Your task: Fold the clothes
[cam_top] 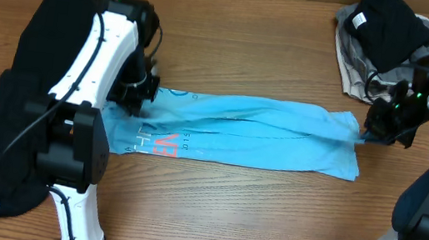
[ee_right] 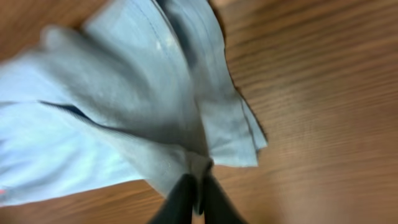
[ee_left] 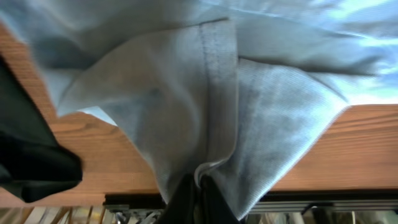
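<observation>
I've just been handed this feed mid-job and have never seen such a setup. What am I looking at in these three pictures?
Two white robot arms stand at a wooden table. The wide picture looks down from above. The other two come from a camera on each wrist, looking along its own dark fingers. A light blue T-shirt lies stretched between the arms. The left gripper pinches one end and the right gripper the other; both are shut on the cloth. A black garment lies by the left arm, and a grey-and-black pile near the right arm.
</observation>
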Controlling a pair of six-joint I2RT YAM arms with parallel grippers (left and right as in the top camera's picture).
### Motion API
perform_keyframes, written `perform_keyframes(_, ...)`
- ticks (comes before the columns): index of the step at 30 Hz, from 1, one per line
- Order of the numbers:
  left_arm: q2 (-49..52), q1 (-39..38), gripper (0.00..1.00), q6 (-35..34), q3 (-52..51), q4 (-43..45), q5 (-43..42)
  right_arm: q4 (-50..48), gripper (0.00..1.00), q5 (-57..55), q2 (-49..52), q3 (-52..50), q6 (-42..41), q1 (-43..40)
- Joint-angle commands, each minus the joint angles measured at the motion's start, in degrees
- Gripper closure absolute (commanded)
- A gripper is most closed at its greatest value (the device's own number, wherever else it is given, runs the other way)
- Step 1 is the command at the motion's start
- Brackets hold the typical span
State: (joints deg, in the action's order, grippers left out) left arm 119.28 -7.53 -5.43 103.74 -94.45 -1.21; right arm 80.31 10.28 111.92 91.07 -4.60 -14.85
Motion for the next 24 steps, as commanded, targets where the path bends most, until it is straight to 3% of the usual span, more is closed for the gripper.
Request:
perform_keyframes(1, 0.3, 0.1, 0.81, 1.2, -4.8, 3.1, 1.8, -3.2, 0.62, 0.3, -0.7, -4.4, 0.1, 0.0)
perform_keyframes(3, 0.3, 0.1, 0.61, 1.2, -6.4, 4.4, 1.8, -4.9, 0.45, 0.2, -0.7, -5.8, 0.1, 0.0)
perform_keyframes(5, 0.3, 0.1, 0.32, 1.2, -7.2, 4.8, 2.2, -6.2, 0.36, 0.0, -0.7, -6.3, 0.1, -0.5)
perform_keyframes(8, 0.3, 0.3, 0.10, 0.8, -7.2, 5.5, 4.9, -8.0, 0.32, -0.1, -0.7, -6.3, 0.4, -1.3)
perform_keyframes(15, 0.3, 4.0, 0.00, -3.0, -0.4, 10.5, 4.5, -14.9, 0.15, 2.1, -0.7, -9.6, 4.9, -1.2)
perform_keyframes(24, 0.3, 6.1, 0.00, -3.3, 17.6, 12.9, 4.0, -23.4, 0.15, 8.1, -0.7, -18.7, 4.6, -1.0)
